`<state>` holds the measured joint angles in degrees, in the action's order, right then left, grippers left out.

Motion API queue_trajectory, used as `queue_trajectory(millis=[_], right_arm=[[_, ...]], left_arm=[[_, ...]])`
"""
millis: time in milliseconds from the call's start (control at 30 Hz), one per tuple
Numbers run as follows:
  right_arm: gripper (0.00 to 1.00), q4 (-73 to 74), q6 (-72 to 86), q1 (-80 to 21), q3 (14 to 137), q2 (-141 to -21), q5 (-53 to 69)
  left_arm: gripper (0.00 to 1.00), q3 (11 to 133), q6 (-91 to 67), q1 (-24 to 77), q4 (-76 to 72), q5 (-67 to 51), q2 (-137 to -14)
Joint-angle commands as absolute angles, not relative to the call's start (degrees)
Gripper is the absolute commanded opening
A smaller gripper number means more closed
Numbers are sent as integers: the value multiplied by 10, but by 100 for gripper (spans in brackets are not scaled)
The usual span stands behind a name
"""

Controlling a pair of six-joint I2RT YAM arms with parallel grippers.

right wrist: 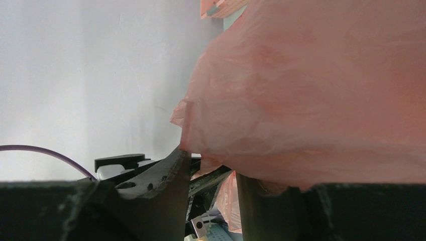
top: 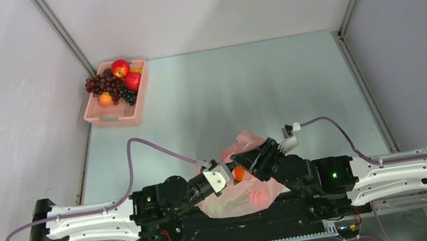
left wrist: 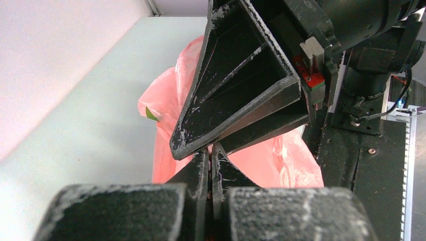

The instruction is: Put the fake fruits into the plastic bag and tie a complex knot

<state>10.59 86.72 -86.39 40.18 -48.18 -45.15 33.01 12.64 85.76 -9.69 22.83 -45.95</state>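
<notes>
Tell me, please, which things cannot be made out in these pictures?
Left wrist view: the right gripper blocks what the shut left gripper pinches, if anything.
Right wrist view: the plastic bag fills the upper right of the frame; whether the right gripper holds it is unclear.
Top view: both grippers cover the bag's mouth; the fruits inside cannot be counted.
Basket: small and far in the top view; its fruits overlap, no exact count.

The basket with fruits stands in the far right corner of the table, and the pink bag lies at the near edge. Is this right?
Not quite. The top view shows the basket with fruits in the far left corner, not the far right. The pink bag does lie at the near edge.
</notes>
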Motion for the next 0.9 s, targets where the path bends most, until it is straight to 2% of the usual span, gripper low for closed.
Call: queue_trajectory(millis=[0,300,467,533,633,767,867], right_arm=[[21,70,839,-849,403,-483,-429],[14,74,844,-828,403,-488,-392],[6,71,845,-827,403,-490,-388],[0,74,847,-827,403,-488,-391],[0,77,848,-829,403,-483,-398],[0,77,845,-831,403,-482,-406],[0,78,836,-831,403,-481,-414]], left_arm=[[0,363,135,872,-88,185,-455],[0,403,143,891,-25,184,-469],[9,415,134,898,5,196,-467],[16,423,125,897,23,197,-461],[41,431,105,898,46,192,-441],[68,445,76,897,87,191,-413],[77,463,50,897,118,201,-378]])
